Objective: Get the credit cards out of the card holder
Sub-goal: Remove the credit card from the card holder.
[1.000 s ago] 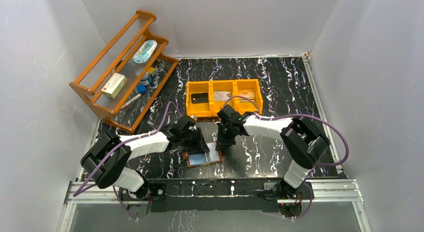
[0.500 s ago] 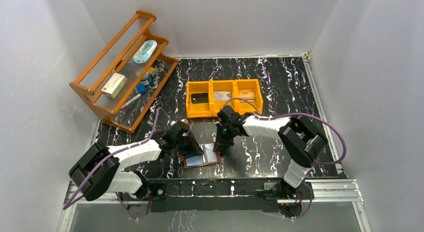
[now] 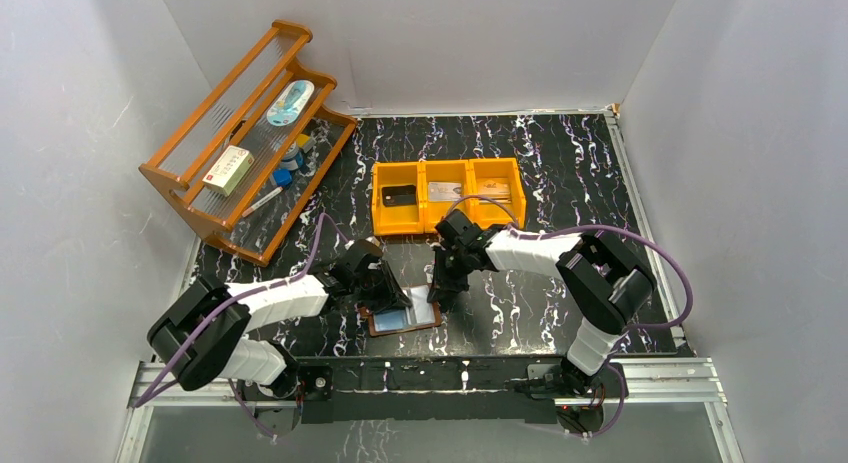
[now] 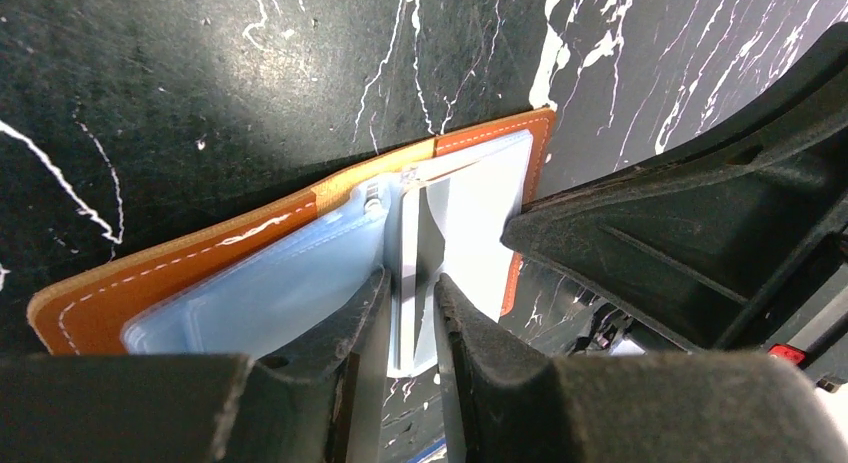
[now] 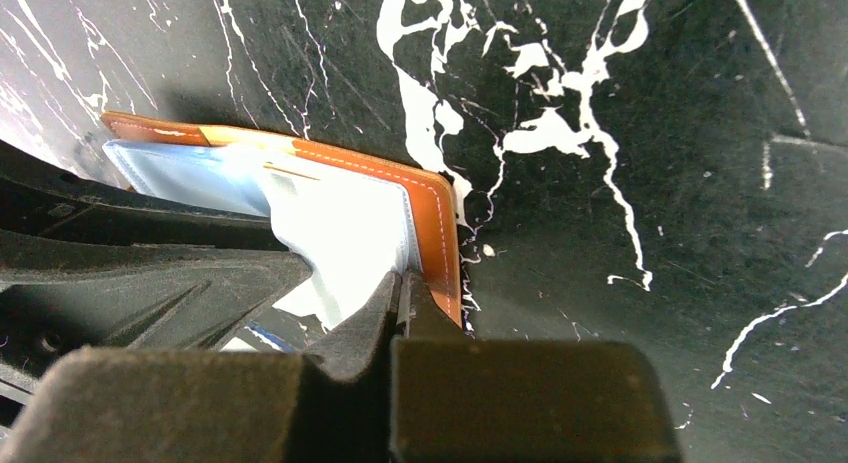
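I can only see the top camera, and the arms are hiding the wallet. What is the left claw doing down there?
Observer: In the left wrist view, the left gripper has one finger on each side of a thin clear pocket leaf, which stands up in the middle of the open card holder.
Child: Is a card in it?
Observer: A dark grey strip runs along that leaf. It may be a card's edge. I can't tell if the fingers are pinching it.
Child: And the right claw?
Observer: The right wrist view shows the right gripper shut, with its tips down at the holder's stitched brown edge.
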### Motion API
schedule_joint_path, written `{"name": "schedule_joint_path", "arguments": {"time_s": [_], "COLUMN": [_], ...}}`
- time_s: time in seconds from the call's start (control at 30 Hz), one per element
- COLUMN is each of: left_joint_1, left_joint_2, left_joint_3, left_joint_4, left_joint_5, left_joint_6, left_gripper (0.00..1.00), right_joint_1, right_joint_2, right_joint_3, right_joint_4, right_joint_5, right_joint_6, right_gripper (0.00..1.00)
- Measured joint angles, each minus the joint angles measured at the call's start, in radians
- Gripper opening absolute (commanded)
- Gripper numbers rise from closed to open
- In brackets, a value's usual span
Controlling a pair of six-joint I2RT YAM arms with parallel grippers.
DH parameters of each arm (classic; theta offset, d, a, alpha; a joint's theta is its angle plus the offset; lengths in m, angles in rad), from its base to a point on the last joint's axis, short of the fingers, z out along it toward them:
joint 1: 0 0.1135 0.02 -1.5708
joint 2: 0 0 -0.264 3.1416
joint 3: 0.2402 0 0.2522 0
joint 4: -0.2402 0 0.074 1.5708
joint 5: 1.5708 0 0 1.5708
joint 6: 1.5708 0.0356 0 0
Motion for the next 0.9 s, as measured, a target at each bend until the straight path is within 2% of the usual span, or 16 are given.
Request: {"name": "schedule_joint_path", "arguments": {"time_s": [0.3,0.47,0.63,0.77,0.9], "left_joint_1": [0.009,0.012,0.012,0.012,0.005], "left_joint_2": [0.031,0.055,0.066,0.058,0.042], "left_joint_3": [-0.024,-0.031,-0.029,-0.029,-0.028], "left_joint_4": [0.084,0.134,0.157,0.153,0.136], "left_joint_5": [0.022,0.035,0.043,0.039,0.013], "left_joint_6": [-0.027,-0.040,-0.037,-0.026,-0.011], "left_gripper": [0.05,0.00,0.00,0.00,0.00], "right_joint_1": [-0.025,-0.035,-0.040,-0.040,-0.036], "right_joint_2": [-0.010,-0.022,-0.027,-0.028,-0.032], "right_joint_3": [-0.021,-0.033,-0.034,-0.033,-0.032], "right_joint_4": [0.006,0.005,-0.006,-0.009,-0.010], "right_joint_5": [-0.024,-0.029,-0.023,-0.016,-0.007], "right_joint_6": [-0.008,-0.023,-0.027,-0.026,-0.018], "right_gripper": [0.01,0.01,0.04,0.13,0.26]}}
